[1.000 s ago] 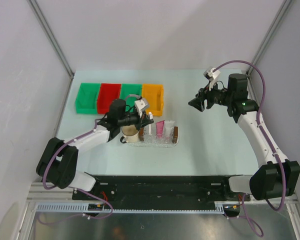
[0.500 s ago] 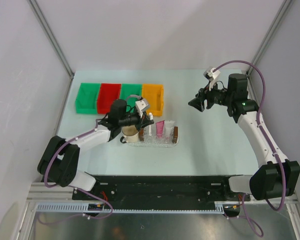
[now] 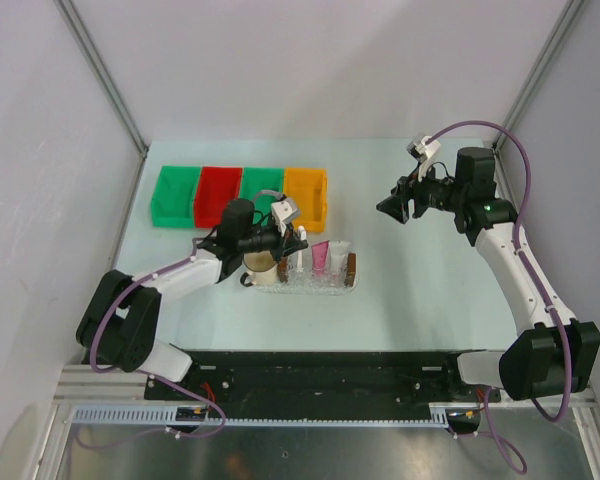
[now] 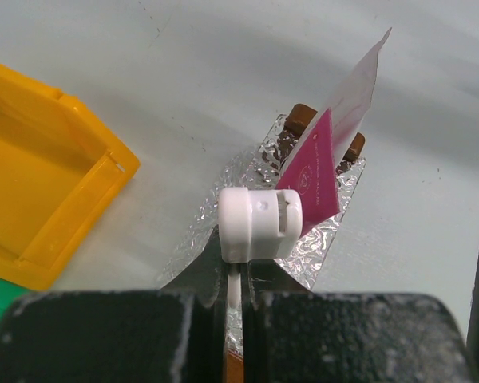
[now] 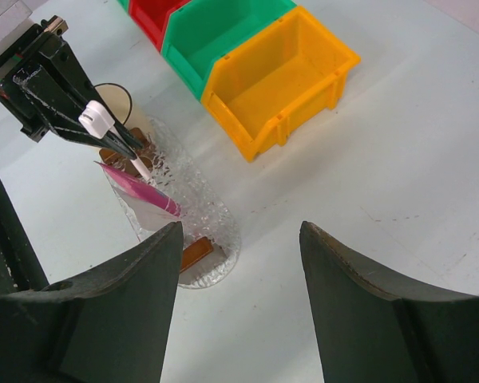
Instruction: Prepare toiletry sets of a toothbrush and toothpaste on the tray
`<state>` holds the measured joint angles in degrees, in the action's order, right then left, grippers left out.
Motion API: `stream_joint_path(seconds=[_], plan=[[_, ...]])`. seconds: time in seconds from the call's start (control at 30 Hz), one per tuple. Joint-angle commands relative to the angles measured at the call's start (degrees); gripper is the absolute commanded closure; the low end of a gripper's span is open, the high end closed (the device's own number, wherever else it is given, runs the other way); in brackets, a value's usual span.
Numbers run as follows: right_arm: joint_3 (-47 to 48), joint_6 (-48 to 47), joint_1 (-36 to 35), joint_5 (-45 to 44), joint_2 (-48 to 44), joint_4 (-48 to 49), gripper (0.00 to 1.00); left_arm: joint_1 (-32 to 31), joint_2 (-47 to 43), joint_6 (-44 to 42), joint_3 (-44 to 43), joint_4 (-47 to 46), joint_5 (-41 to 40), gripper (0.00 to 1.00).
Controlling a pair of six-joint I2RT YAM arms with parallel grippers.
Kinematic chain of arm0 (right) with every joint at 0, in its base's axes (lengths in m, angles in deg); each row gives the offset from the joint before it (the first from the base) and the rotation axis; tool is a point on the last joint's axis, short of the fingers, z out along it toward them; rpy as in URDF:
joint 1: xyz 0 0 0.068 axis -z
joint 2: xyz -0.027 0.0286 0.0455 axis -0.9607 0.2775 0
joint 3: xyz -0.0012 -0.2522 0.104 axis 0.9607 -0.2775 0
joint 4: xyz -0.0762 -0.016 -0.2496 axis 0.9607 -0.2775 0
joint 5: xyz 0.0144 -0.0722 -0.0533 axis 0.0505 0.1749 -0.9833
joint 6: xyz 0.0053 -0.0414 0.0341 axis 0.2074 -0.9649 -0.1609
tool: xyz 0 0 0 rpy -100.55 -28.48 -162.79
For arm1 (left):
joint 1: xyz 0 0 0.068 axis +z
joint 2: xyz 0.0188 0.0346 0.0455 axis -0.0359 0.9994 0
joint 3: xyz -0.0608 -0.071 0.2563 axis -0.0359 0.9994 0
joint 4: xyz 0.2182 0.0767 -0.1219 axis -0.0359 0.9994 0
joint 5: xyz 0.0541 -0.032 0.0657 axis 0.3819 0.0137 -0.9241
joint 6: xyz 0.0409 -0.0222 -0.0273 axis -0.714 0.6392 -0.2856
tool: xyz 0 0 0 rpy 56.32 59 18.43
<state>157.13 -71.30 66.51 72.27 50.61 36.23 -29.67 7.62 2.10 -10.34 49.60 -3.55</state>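
Where the left gripper (image 3: 291, 236) hangs over the left end of the tray (image 3: 325, 287), its fingers are pressed together, pinching the toothbrush (image 4: 259, 223).

- Toothbrush: white, upright and slightly tilted in the right wrist view, with a blocky white end (image 5: 96, 120) above the fingers and a thin stem (image 5: 140, 167) running down towards the tray. Whether the lower tip touches the tray cannot be told.
- Toothpaste (image 3: 320, 257): pink tube, standing in the middle of the tray, flat end raised and leaning. A white flat-ended tube (image 3: 338, 254) stands just beside it, on the right.
- Tray: clear, crinkled plastic, near the middle of the table (image 3: 430, 290), closer to the near edge than the bins are. One brown block (image 3: 351, 265) shows at its right end.
- Right gripper (image 3: 392, 208): fingers spread, holding nothing, raised above the table's right half, well apart from the tray.
- Bins: green (image 3: 175, 195), red (image 3: 215, 195), green (image 3: 260, 184) and orange (image 3: 305, 195), side by side towards the far left corner.
- Tan round cup (image 3: 260, 265): just beside the tray's left end, partly hidden by the left arm.
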Motion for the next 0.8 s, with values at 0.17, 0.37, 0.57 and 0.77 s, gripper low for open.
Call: stream_joint_path(seconds=[0.17,0.37,0.57,0.77], plan=[[0.04,-0.77,0.35,0.84,-0.08,0.45,0.35,-0.42,1.07,-3.38,0.04,-1.44,0.76,0.89],[0.04,-0.86,0.26,0.66,-0.17,0.36,0.35,-0.33,1.16,-3.73,-0.31,-0.73,0.41,0.71],[0.13,-0.86,0.35,0.75,-0.08,0.45,0.34,-0.42,0.98,-4.08,-0.40,-0.12,-0.12,0.59],[0.13,-0.77,0.35,0.75,-0.17,0.27,0.35,-0.33,0.72,-4.43,-0.48,0.32,-0.38,0.57]])
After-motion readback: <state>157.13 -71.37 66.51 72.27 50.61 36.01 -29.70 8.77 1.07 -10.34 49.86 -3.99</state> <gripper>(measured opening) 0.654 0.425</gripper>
